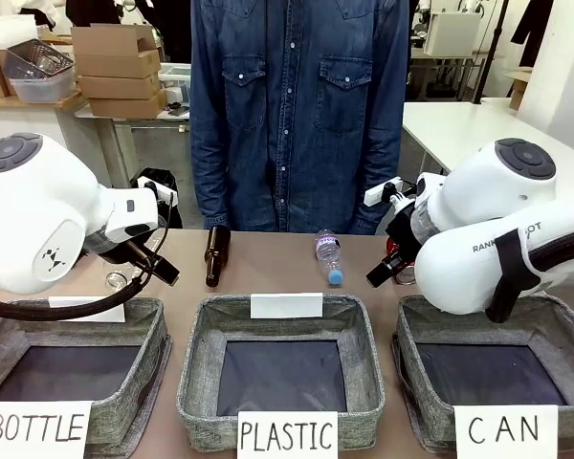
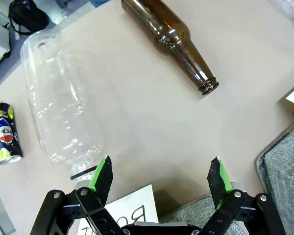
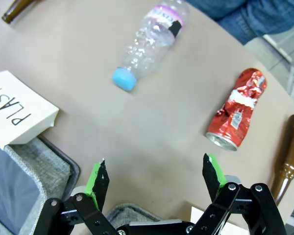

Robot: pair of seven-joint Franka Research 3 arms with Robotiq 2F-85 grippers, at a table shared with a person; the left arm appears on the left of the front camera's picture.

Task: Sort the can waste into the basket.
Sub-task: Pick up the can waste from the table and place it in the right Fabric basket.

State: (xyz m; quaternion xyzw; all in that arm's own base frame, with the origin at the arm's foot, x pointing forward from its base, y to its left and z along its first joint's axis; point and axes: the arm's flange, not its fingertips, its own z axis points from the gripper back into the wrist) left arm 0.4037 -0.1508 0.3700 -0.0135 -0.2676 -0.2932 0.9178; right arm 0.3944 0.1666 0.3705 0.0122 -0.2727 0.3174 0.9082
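A dented shiny red can (image 3: pixel 237 110) lies on its side on the brown table, ahead and to the right of my right gripper (image 3: pixel 155 176), which is open and holds nothing. A dark can (image 2: pixel 5 132) with yellow-green print lies at the far left of the left wrist view, apart from my left gripper (image 2: pixel 160 177), which also stands open and holds nothing. The grey basket (image 1: pixel 408 373) signed "CAN" stands at the front right, below my right arm. In the front view both grippers, left (image 1: pixel 161 266) and right (image 1: pixel 384 271), hover just behind the baskets.
Baskets signed "BOTTLE" (image 1: pixel 148 382) and "PLASTIC" (image 1: pixel 196 382) stand to the left of the CAN basket. On the table lie a brown glass bottle (image 1: pixel 215 253), a small plastic bottle (image 1: pixel 330 256) with a blue cap, a large clear bottle (image 2: pixel 59 107) and another brown bottle (image 3: pixel 289 152). A person in a denim shirt (image 1: pixel 297 105) stands at the far side.
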